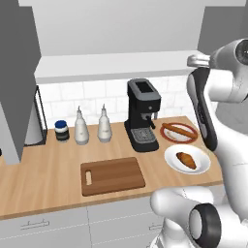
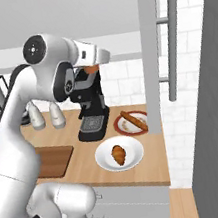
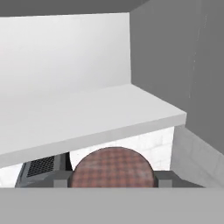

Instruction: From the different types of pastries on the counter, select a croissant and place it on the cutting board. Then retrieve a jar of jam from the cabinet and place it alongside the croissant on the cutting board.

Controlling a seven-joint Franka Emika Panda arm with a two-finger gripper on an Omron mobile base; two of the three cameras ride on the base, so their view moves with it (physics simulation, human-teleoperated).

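Observation:
The croissant [image 1: 186, 160] [image 2: 118, 154] lies on a white plate [image 1: 173, 166] at the right end of the counter [image 1: 43, 179]. Behind it the long stick pastry [image 1: 178, 131] [image 2: 134, 120] rests on a red-rimmed plate. The dark-brown cutting board [image 1: 112, 175] [image 2: 54, 161] is bare at the counter's front. My gripper [image 3: 111, 178] [image 2: 93, 65] is raised high by the open cabinet's white shelf [image 3: 87, 118]. It is shut on the jar of jam [image 3: 111, 168] [image 2: 92, 69], whose brownish lid sits between the fingertips [image 3: 61, 178].
A black coffee machine [image 1: 142, 115] [image 2: 92, 109] stands below and to the left of the raised hand. Left of it are two white bottles [image 1: 81, 127] and a dark jar with a blue lid [image 1: 61, 131]. The open cabinet door [image 2: 153, 47] with its bar handle hangs to the right.

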